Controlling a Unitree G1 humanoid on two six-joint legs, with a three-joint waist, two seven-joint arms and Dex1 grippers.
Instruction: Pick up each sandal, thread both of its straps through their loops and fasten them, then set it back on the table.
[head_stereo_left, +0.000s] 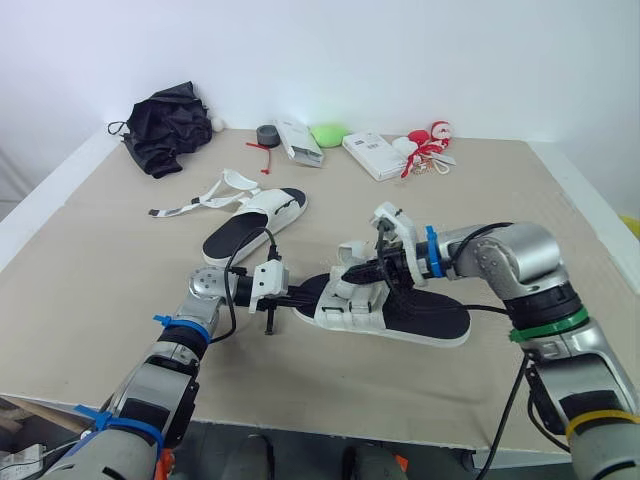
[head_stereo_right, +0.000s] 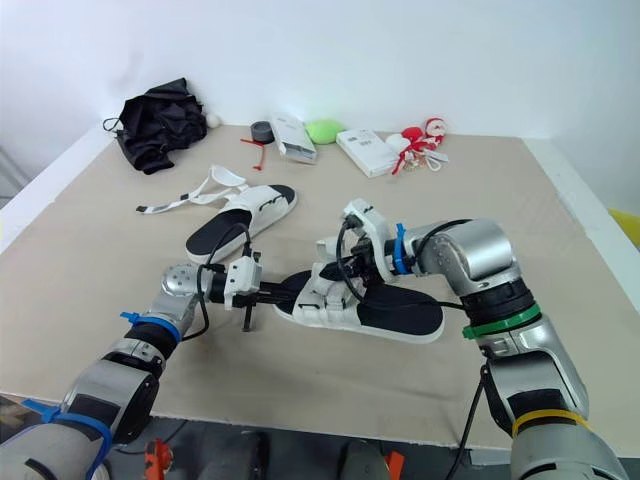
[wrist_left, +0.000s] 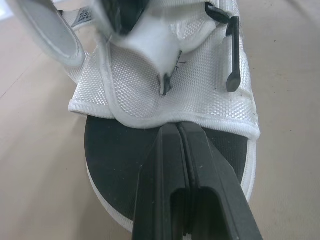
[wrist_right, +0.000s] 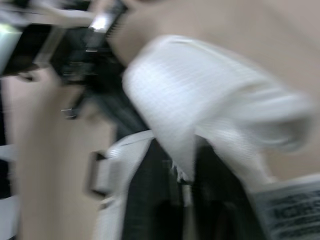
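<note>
Jaws on the left gripper are sitting pressed together, tip resting on the black footbed of the near sandal, which is lying mid-table. The right gripper is pinching that sandal's white strap between its 2 fingers, holding it up over the upper. The other sandal is lying farther back, straps trailing loose.

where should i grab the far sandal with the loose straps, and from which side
Probably the bare end of the far sandal nearest the robot, where the black footbed has no straps over it. Come in low from the near side, fingers pinching the flat sole's edge. Its loose strap trails off to the left, so avoid that side.
</note>
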